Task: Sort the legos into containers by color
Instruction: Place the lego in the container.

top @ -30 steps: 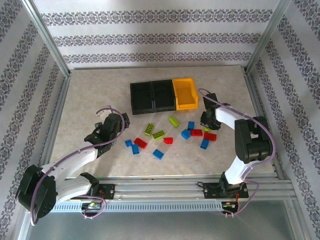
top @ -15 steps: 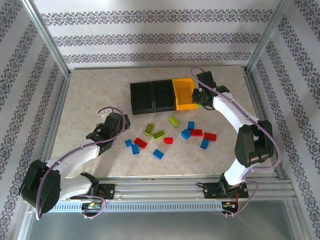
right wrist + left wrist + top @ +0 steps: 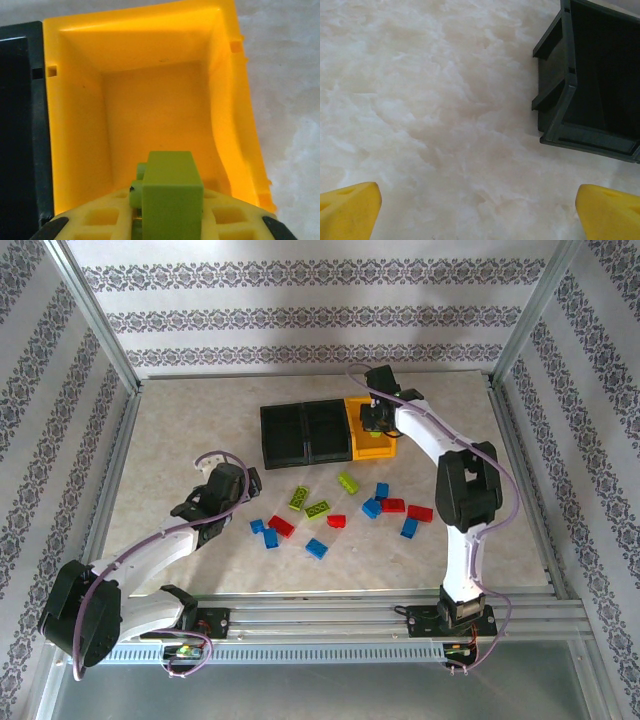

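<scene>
Your right gripper has swung from the loose legos to over the yellow bin, clamped on a lime brick; release looks due; left gripper spread, empty.

Table smooth, marbled beige, laminate look, low sheen. Black bin moulded plastic, satin, faint highlights on edges. Yellow bin smooth glossy plastic, a few small marks inside. Lime brick plastic, matt, smooth faces. Left gripper fingers yellow plastic, matt, slightly grainy. Right arm white glossy shell, black matt joints. Frame rails brushed metal. Walls patterned, matt; paper or cloth unclear.
</scene>
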